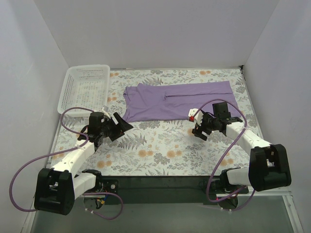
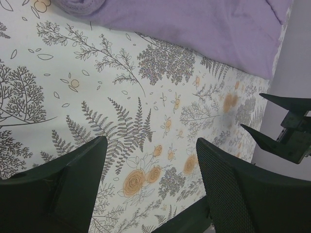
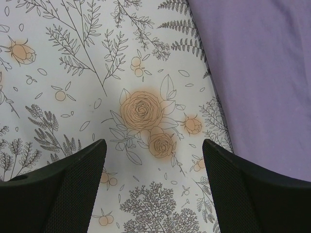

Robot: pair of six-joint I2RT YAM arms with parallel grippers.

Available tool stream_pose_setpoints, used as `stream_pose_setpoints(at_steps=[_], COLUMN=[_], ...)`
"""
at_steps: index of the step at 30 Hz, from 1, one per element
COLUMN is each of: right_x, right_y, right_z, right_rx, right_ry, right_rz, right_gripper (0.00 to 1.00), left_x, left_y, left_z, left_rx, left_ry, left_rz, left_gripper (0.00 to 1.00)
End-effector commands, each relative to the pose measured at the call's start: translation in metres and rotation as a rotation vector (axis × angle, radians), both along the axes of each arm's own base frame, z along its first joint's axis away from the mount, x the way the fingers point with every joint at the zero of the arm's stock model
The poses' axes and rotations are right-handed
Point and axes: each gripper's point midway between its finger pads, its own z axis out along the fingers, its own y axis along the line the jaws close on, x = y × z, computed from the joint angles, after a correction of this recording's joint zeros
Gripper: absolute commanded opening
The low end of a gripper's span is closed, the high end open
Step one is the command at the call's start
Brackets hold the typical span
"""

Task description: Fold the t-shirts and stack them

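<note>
Basket (image 1: pixel 83 90) first. Where does it sit, and what shows inside it?

At the far left corner of the table, a white plastic mesh one with its long side running front to back. From above I see its own mesh floor and walls. The t-shirt (image 1: pixel 180 99) is not in it.

Where is the shirt, then?

Flat on the floral cloth (image 1: pixel 160 150) toward the far side, folded into a long lavender band. Its left end lies just beside the basket's near corner and its right end reaches close to the right wall.

How is the left arm posed?

It stretches forward from its base at the near left, with the forearm angled in toward the middle. The left gripper (image 1: pixel 119 127) is turned toward the shirt's near left corner and stays apart from it. Its wrist camera shows printed ferns and orange roses between the two dark fingers, and the shirt's edge farther off at the top.

Open or closed?

Spread wide — nothing is between the fingers.

And the right arm?

It comes in from the near right, its forearm slanting toward the centre and a purple cable looping above it. The right gripper (image 1: pixel 200 132) points down at the cloth just on the near side of the shirt's long edge. In its own view a large rose sits between the fingers — the purple fabric runs along one side, past one fingertip.

Is it gripping anything?

No. Its jaws stand wide apart and grip nothing. I cannot tell how high either gripper hangs above the cloth.
</note>
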Motion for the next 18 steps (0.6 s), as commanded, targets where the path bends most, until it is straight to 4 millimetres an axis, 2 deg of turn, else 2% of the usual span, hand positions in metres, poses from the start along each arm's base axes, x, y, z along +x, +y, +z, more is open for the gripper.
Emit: stream_pose_setpoints(at_steps=[1,18], right_x=[0.0021,0.0010], right_y=[0.0048,0.0047], right_z=[0.0075,0.0055], right_rx=[0.025,0.023], right_ry=[-0.030,-0.025], right_rz=[0.008,0.008], right_gripper=[0.86,0.86], left_x=[0.0014,-0.0012], left_y=[0.0005,-0.0004], left_z=[-0.0010,-0.0030], left_rx=[0.006,0.008], left_ry=[-0.013,-0.018], left_rz=[0.008,-0.003], left_gripper=[0.73,0.72])
